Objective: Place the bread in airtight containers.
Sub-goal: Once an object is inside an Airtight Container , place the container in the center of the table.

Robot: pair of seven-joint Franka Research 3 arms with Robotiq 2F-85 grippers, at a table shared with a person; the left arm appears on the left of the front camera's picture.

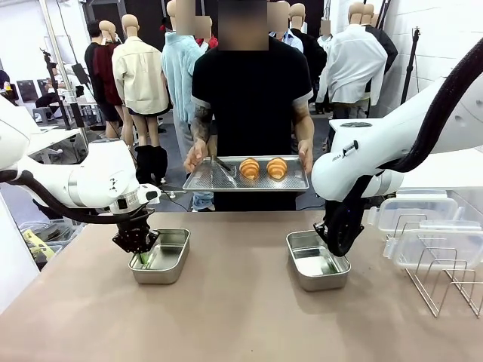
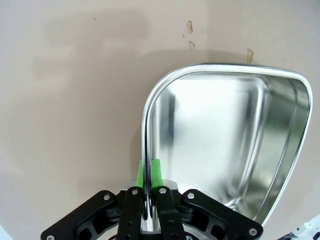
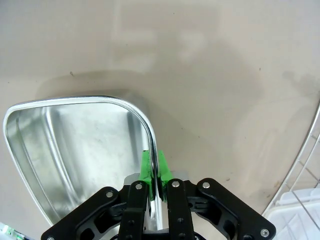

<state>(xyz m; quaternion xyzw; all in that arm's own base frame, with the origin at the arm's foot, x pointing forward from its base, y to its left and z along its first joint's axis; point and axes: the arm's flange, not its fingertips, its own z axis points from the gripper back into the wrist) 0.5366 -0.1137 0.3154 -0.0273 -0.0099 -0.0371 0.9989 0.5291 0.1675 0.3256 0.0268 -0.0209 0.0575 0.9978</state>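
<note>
Two rolls (image 1: pixel 250 167) lie side by side on a perforated tray (image 1: pixel 198 183) that a person's hands (image 1: pixel 305 157) hold level over the far edge of the table (image 1: pixel 241 317), well beyond both grippers and between them. Neither roll is in a pan yet. The tray is probably held up and forward like this to offer the bread across.

The left pan (image 1: pixel 167 260) sits open on the inner side of the left gripper (image 2: pixel 149 169). That gripper is pinched tight on the pan's rim, one green pad (image 2: pixel 141 172) outside the wall and the other inside. The right gripper (image 3: pixel 155 167) clamps the rim of the right pan (image 1: pixel 313 264) the same way, from its outer side. I read this grip as meant to steady each pan, or slide it, so it doesn't skid when bread goes in.

A dark tool on the tray beside the rolls may be tongs (image 1: pixel 225 167), but it is too small to be sure. In the front view each gripper's fingertips are partly masked by its own body and the pan wall. Both wrist views cut the pans off at the frame's edge. Out past the right gripper, clear plastic containers (image 1: pixel 426 219) pile up behind a wire rack (image 1: pixel 441 279); I cannot tell how many.
</note>
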